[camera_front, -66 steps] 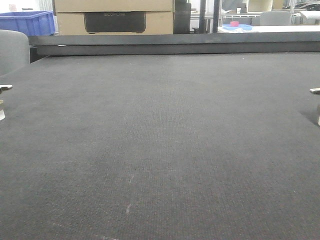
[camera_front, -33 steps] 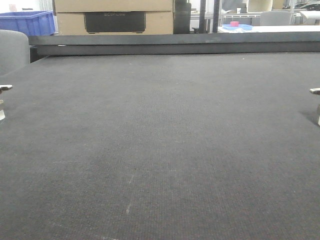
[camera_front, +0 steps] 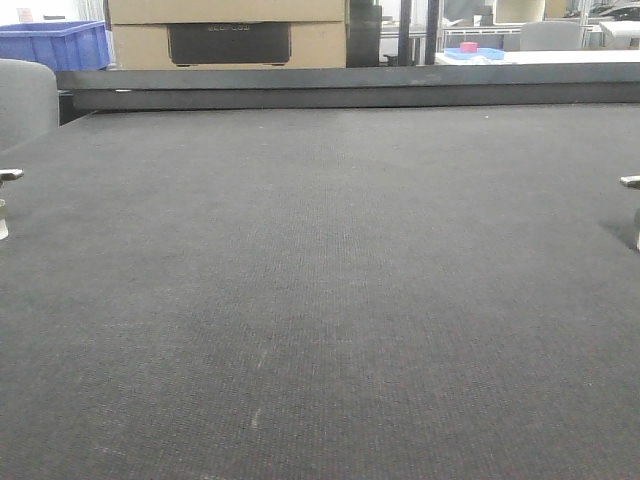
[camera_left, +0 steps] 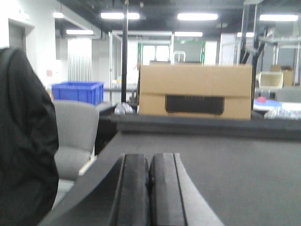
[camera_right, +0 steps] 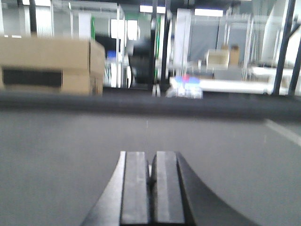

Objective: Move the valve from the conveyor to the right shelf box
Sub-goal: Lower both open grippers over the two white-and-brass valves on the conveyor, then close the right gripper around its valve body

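Observation:
The conveyor (camera_front: 320, 280) is a wide dark grey woven belt that fills the front view, with a dark metal rail (camera_front: 350, 88) along its far edge. No valve shows in any view, and the right shelf box is out of view. My left gripper (camera_left: 149, 162) is shut and empty, low over the belt's left edge (camera_left: 235, 179). My right gripper (camera_right: 151, 162) is shut and empty, low over the belt (camera_right: 61, 150). Small metal pieces show at the left edge (camera_front: 6, 176) and the right edge (camera_front: 631, 182) of the front view. I cannot tell what they are.
Behind the rail stand a cardboard box with a black panel (camera_front: 228, 35) and a blue crate (camera_front: 55, 45). A grey chair (camera_left: 73, 136) stands off the belt's left side, with dark cloth (camera_left: 23, 141) nearer. A white table with a pink item (camera_front: 468, 47) is far right.

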Robot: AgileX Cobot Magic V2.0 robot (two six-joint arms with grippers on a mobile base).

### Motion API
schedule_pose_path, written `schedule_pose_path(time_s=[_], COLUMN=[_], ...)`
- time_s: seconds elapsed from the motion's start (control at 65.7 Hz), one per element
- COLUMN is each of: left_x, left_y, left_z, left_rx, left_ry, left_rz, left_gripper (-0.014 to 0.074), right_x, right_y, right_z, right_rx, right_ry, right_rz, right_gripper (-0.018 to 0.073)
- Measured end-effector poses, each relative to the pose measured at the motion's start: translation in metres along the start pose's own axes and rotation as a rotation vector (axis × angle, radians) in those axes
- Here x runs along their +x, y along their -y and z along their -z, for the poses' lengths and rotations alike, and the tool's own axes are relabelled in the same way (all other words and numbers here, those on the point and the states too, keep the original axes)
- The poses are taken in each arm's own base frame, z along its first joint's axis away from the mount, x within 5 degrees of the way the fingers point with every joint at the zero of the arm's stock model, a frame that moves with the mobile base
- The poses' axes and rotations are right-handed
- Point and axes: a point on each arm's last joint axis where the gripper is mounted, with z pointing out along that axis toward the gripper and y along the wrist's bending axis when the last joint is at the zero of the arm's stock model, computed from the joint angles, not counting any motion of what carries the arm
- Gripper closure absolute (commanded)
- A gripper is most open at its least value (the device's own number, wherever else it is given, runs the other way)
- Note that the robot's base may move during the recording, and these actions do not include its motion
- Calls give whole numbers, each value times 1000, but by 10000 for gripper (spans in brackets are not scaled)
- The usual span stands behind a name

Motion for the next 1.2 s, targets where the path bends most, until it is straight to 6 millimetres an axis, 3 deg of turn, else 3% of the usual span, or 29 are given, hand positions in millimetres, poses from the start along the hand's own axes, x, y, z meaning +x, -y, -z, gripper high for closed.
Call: schedule_pose_path(time_s=[0.091, 0.152, 0.244, 0.305, 0.442, 0.594, 0.685, 0.822, 1.02, 1.203], left_x=[-32, -56, -84, -100, -125, -137, -141, -147, -146, -146], left_y=[0, 0, 0, 0, 0, 1, 3, 7, 9, 11], left_z=[0, -3, -10, -17, -39, -66, -78, -87, -89, -88], left_rx=[0, 0, 0, 0, 0, 5, 25, 63, 86, 107], left_ry=[43, 41, -9, -58, -167, -286, -333, -353, -363, -363], left_rz=[0, 0, 0, 0, 0, 12, 26, 34, 33, 24], left_gripper=[705, 672, 545, 404, 157, -12, -9, -4, -4, -4], right_x=[-40, -60, -86, -98, -110, -105, -101, -112, -130, -125], right_y=[-1, -2, -2, -3, -3, -3, -3, -4, -6, -7], right_z=[6, 10, 10, 6, -13, -37, -51, -76, -136, -189], right_rx=[-6, -9, -13, -14, -14, -13, -12, -19, -34, -49], right_ry=[68, 90, 97, 90, 28, -70, -134, -286, -581, -845], right_rz=[0, 1, 1, 2, 2, 1, 1, 3, 3, 10], right_gripper=[717, 661, 480, 295, -11, -10, -10, -10, -10, -10])
